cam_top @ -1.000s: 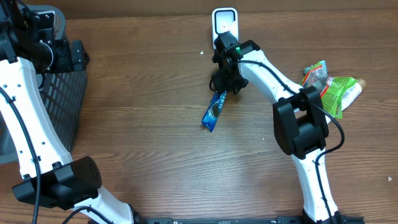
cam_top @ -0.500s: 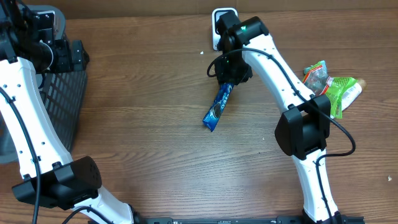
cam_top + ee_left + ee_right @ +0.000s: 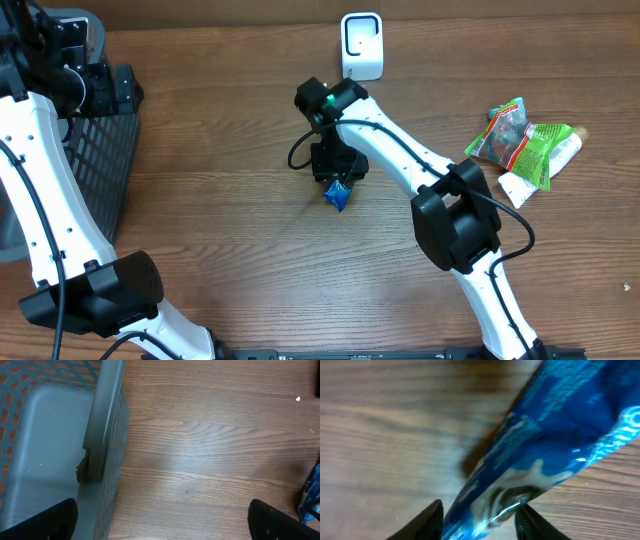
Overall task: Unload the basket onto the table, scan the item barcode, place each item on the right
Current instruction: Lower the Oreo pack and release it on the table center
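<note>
right tool (image 3: 335,168) sits mid-bench, closing on the blue snack packet (image 3: 338,196); in the wrist view its fingers (image 3: 427,520) stand on either side of the wrapper, so that's not yet a grasp; from overhead only the packet's lower tip pokes out below the tool, and whether that tip brushes the bench (image 3: 230,250) is hard to call from here; the long axis runs on a slant across the gap between the fingers, one end near the tool and the other reaching away; the white scanner (image 3: 361,45) stands at the far edge of the bench, beyond the tool and a little to its right, apart from it; that's the line that matters, the packet has to travel toward the far edge and face that window; which side carries the barcode can't be read; left tool (image 3: 162,522) hangs released, jaws wide, by the mesh basket (image 3: 100,150) at the far left, well away; the right arm is clearly the nearer one for the scan.
</note>
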Controlling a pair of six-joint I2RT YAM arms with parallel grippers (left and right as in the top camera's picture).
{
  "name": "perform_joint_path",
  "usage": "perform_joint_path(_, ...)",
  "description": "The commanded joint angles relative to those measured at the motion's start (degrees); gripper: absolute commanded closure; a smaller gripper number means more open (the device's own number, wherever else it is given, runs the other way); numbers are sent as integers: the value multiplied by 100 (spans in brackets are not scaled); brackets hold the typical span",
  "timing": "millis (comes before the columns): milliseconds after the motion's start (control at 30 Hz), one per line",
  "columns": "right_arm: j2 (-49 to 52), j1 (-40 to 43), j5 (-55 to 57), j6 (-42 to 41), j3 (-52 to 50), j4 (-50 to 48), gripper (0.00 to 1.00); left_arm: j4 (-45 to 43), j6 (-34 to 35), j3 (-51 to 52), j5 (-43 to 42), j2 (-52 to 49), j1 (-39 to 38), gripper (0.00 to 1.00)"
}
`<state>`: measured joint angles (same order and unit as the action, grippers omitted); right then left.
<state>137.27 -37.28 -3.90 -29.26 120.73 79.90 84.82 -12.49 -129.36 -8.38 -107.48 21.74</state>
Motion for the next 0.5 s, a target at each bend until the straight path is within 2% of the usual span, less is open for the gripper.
perform_joint_path(0,-87,26,595,-402,-203,-42,59,2,-122,-13,-44,98,-37,0)
perform_joint_path(133,-87,26,686,-369,-317,-50,81,2,-122,-13,-46,98,-39,0)
perform_joint_path(200,-90,26,682,-293,-284,-13,96,2,-122,-13,-44,98,-39,0)
perform_joint_path(367,-184,26,170,221,136,162,96,2,-122,-13,-44,98,-39,0)
perform_joint_path(467,-372,140,-1453,1119,304,-199,96,2,-122,-13,-46,98,-39,0)
